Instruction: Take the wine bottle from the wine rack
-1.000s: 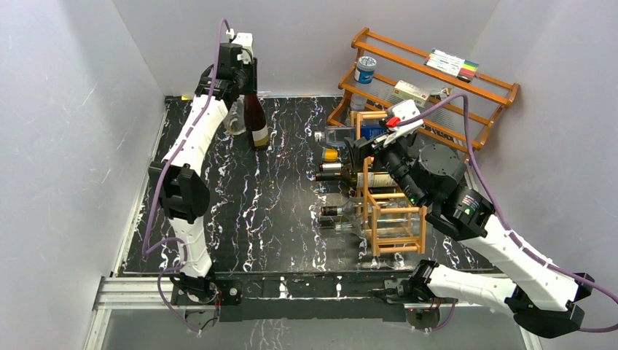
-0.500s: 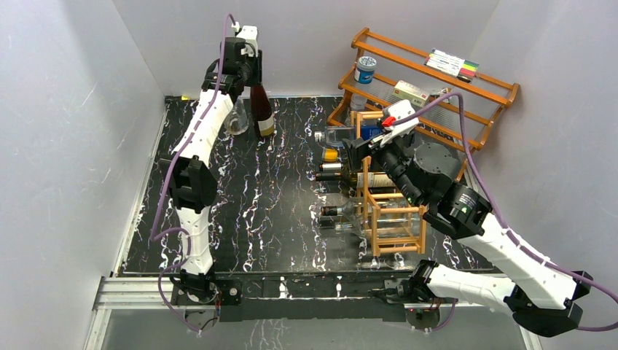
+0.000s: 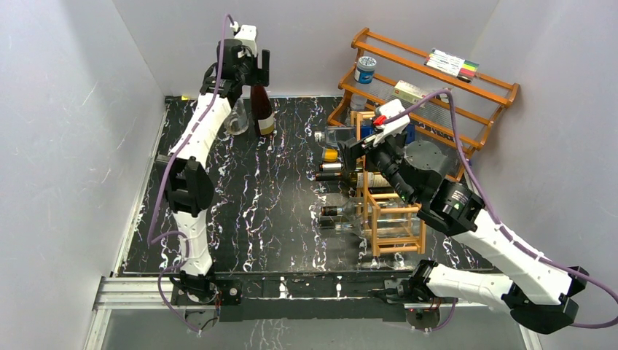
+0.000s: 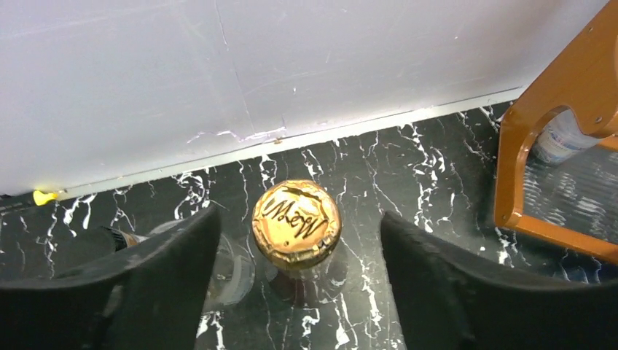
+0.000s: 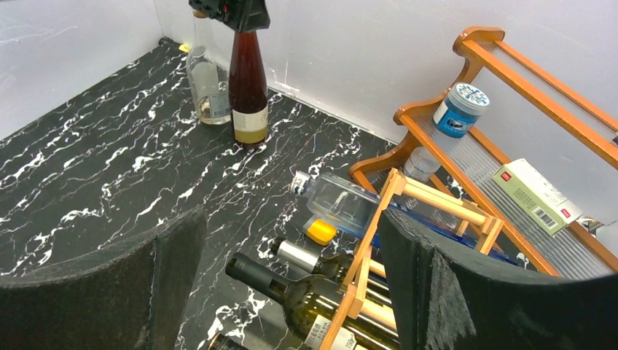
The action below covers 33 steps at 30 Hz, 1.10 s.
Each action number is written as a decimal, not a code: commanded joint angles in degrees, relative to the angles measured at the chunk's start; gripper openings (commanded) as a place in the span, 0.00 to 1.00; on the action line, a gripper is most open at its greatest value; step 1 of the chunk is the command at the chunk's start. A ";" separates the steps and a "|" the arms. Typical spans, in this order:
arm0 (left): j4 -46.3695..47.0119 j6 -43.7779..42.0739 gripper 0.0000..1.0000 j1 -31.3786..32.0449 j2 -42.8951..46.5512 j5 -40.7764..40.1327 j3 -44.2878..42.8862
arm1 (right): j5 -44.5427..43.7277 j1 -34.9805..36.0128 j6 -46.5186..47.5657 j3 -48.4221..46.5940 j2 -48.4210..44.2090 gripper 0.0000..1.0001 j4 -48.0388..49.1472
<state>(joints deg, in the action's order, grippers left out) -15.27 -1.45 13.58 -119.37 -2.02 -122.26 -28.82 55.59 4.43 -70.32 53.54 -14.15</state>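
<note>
Gold foil caps the dark wine bottle (image 3: 262, 115), standing upright, neck up, on the black marbled desk (image 3: 240, 204) by the back wall, a clear glass bottle (image 3: 235, 117) just beside it. Left hand (image 3: 253, 73) hangs over it, spread apart, not touching. Right hand (image 5: 291, 219) gapes wide above the wooden wine rack (image 3: 376, 222), where other bottles (image 3: 337, 211) lie flat.

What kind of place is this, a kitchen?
Probably a robot test booth: plain grey walls box in a black marbled table, and two white robot arms are bolted at its edge.
</note>
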 commanded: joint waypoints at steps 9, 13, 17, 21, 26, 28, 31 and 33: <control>3.82 2.12 0.98 -0.35 23.64 2.47 16.70 | -0.79 0.03 -2.65 -1.46 -0.69 0.98 -0.21; 12.17 5.25 0.98 -0.43 38.35 6.93 37.69 | -2.01 0.03 -5.97 -0.16 -0.81 0.98 -0.80; 18.88 7.22 0.98 -0.51 48.58 13.04 54.28 | 0.22 0.04 -5.57 -0.72 1.11 0.98 -3.90; 21.37 7.77 0.98 -0.53 53.48 13.59 62.94 | -1.06 0.02 -6.38 -4.08 5.80 0.98 -9.10; 21.38 8.92 0.98 -0.27 53.51 16.47 64.59 | 2.77 0.00 -7.39 -6.58 12.62 0.98 -12.71; 21.33 9.05 0.98 -0.20 53.29 17.72 64.43 | 4.17 -0.01 -6.55 -5.85 14.37 0.98 -12.39; 21.11 8.82 0.98 -0.08 53.76 17.40 64.57 | 5.85 0.02 -3.79 -5.02 17.24 0.98 -12.14; 20.62 8.41 0.98 -0.14 53.91 16.14 64.56 | 4.55 0.02 -2.02 -4.91 19.30 0.98 -12.80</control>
<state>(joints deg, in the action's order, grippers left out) 3.64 7.14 13.39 -67.40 13.47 -56.88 -24.80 55.57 -0.91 -74.37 70.94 -27.33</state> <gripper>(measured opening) 0.981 0.981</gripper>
